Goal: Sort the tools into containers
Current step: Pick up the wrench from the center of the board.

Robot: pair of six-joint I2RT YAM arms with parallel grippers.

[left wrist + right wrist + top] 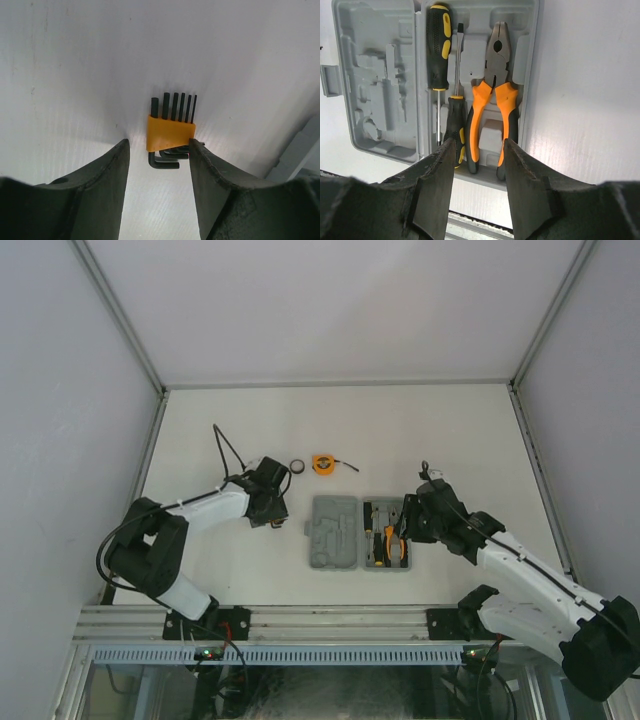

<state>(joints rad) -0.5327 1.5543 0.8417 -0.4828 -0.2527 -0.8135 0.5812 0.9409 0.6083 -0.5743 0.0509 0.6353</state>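
The grey tool case [335,532] lies open at mid-table. Its right half holds orange-handled pliers [492,95] and two black-and-yellow screwdrivers [439,47] [455,125] in their recesses; the left half [375,85] shows only bare recesses. My right gripper [479,150] hangs open over the right side of that right half, holding nothing. The orange hex-key set [170,132] lies on the table left of the case. My left gripper [157,150] is open around its near end, the right finger [210,170] touching the holder. A black ring [297,466] and an orange tape measure [322,464] lie behind the case.
White enclosure walls close in the table at the back and both sides. An aluminium rail [320,620] runs along the near edge, also seen under the right gripper [470,225]. A black cable [225,445] loops up from the left arm.
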